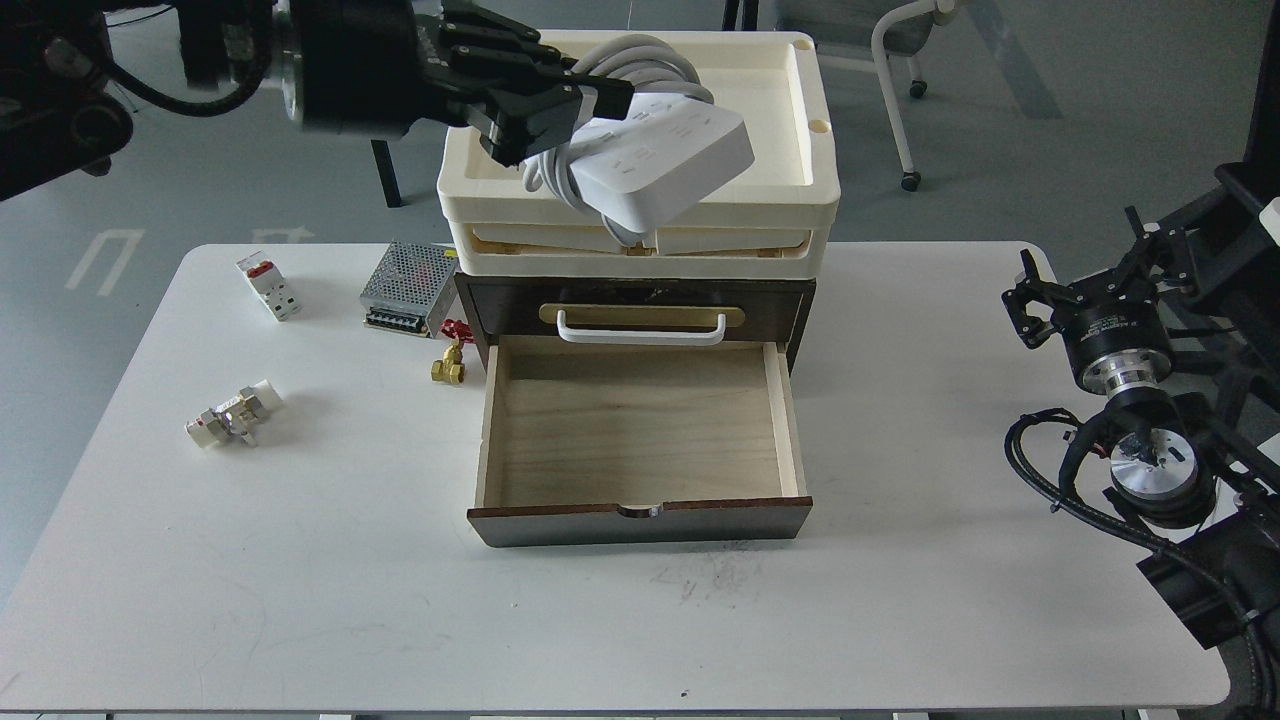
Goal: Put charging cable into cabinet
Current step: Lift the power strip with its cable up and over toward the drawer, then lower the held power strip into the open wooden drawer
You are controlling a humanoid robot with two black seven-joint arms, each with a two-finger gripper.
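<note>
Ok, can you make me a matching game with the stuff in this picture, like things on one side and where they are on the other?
Things:
1. charging cable
2. drawer
3. silver metal box
4. small white breaker

Places or states:
A. pulled open and empty
B. on the table near its far left edge
C. held up in the air by the left gripper, over the cream trays
D. on the table right beside the cabinet, on its left

Pairs: 1-C, 2-A, 3-D, 4-B

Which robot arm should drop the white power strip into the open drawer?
Left. The left gripper already holds the power strip above the trays. The right gripper is off at the table's edge.
</note>
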